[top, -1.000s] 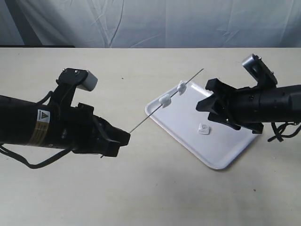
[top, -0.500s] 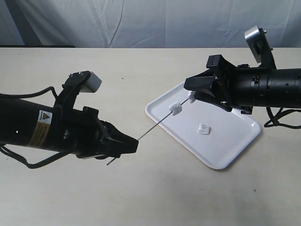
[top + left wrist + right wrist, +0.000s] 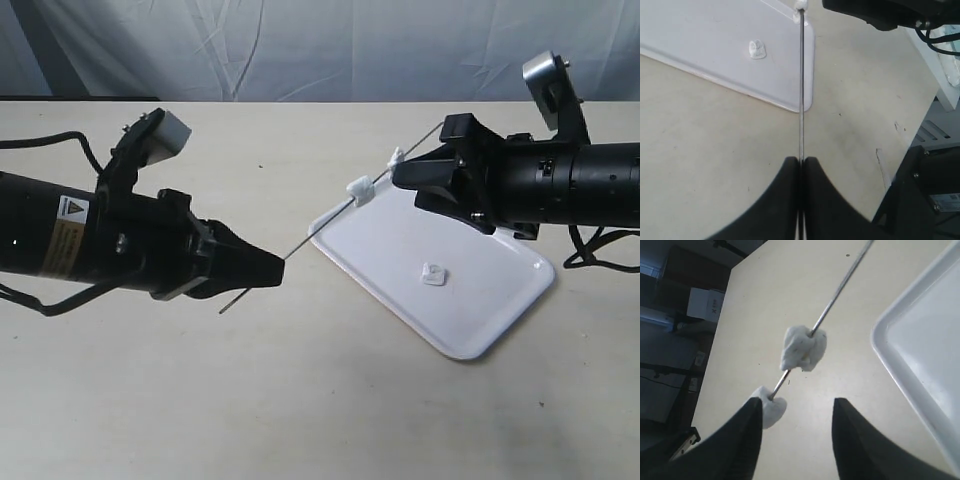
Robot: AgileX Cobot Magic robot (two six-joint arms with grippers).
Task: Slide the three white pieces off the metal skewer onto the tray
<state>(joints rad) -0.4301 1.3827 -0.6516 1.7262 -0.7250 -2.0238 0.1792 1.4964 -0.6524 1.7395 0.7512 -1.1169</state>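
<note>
1. The skewer [image 3: 318, 235] is gripped near its lower end by the left gripper [image 3: 265, 270]. In the left wrist view the fingers [image 3: 785, 200] are seen pressed tight together on the rod, and a short stub is left poking out behind them
2. The skewer is seen as a very thin, straight, grey metal rod. It is tilted upward from the left gripper toward the right gripper [image 3: 412, 185] and held clear of the table [image 3: 330, 400]
3. Two pieces are threaded on its upper part, the lower white piece [image 3: 358, 187] and the upper white piece [image 3: 397, 157], with bare rod between them
4. In the right wrist view both are shown as small, soft-looking, lumpy white chunks with ragged edges, pierced through by the rod
5. The right gripper is held open, with its fingers spread well apart. The lower white piece is seen just beside the inner edge of one finger [image 3: 747, 440], but whether it is touched cannot be told
6. A third, the loose white piece [image 3: 434, 274], is found lying on the tray [image 3: 480, 325] near its middle, well apart from the skewer
7. The tray is seen as glossy white and rectangular, with rounded corners and a low rim, laid flat on the table at a slant. The two skewered pieces are held in the air close to its left corner
</note>
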